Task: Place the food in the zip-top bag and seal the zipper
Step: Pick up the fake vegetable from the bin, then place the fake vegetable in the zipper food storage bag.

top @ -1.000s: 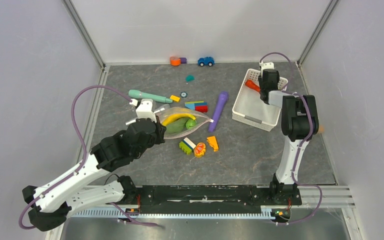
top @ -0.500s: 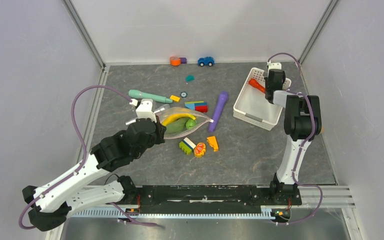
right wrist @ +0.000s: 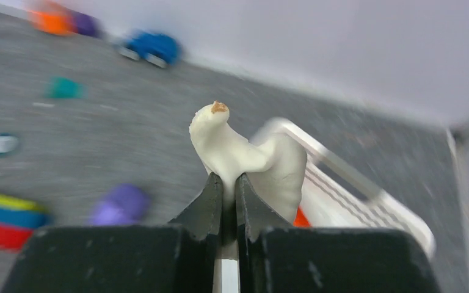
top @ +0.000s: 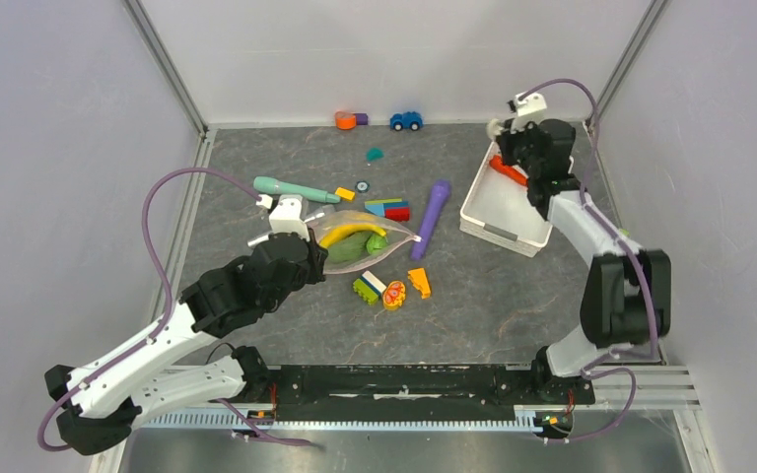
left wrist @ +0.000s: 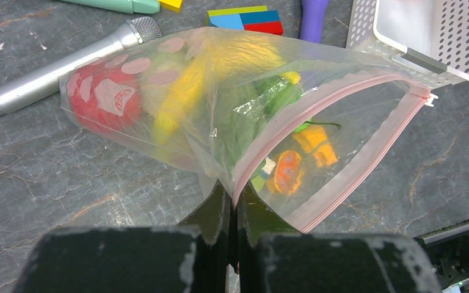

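The zip-top bag [top: 363, 239] is held up over the mat with its mouth open. In the left wrist view the bag [left wrist: 220, 91] holds the yellow banana [left wrist: 183, 91], green produce [left wrist: 262, 97] and a red tomato [left wrist: 101, 101]. My left gripper [left wrist: 233, 195] is shut on the pink zipper [left wrist: 342, 97] at the near end of the mouth. My right gripper [right wrist: 227, 189] is shut on the small beige piece [right wrist: 250, 152] and holds it in the air above the white basket's [top: 498, 222] far corner. The orange-red carrot [top: 508, 170] lies in the basket.
A purple stick [top: 432, 217], a teal stick [top: 291, 187] and coloured blocks [top: 386, 209] lie around the bag. More blocks [top: 391, 288] sit nearer me. A silver microphone [left wrist: 55, 70] lies by the bag. A blue toy car [top: 406, 120] stands at the back wall.
My right arm has swung up and toward the back, lifting the beige piece up off the basket. My left gripper and the bag have not moved.
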You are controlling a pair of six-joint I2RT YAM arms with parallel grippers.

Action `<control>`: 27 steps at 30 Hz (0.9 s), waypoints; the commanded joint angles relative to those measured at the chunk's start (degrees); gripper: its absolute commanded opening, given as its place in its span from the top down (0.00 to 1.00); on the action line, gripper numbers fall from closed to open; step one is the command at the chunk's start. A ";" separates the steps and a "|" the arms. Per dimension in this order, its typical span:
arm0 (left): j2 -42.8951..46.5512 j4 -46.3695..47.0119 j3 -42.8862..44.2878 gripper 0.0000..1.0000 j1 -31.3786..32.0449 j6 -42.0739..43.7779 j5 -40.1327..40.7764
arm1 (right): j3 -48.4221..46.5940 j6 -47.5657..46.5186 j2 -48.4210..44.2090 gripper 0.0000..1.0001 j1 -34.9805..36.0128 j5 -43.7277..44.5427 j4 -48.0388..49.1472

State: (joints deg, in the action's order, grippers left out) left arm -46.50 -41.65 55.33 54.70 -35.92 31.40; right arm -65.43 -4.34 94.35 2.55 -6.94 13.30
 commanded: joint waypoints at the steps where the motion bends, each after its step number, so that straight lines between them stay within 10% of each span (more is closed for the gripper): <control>1: -0.19 1.33 0.92 0.98 -0.29 1.08 1.27 | 3.53 -2.44 -11.42 1.00 8.33 -15.50 3.26; 12: 0.37 1.31 0.74 0.98 -0.39 0.93 1.90 | 9.99 3.60 -24.41 1.00 24.34 -55.86 10.96; 27: 0.42 1.39 0.74 0.98 -0.38 0.96 1.57 | 3.88 -16.38 -20.81 0.99 42.72 -50.81 -11.94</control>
State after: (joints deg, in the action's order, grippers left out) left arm -46.57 -41.65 55.33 54.70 -35.92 31.44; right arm -58.43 -15.77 71.40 43.13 -60.97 5.98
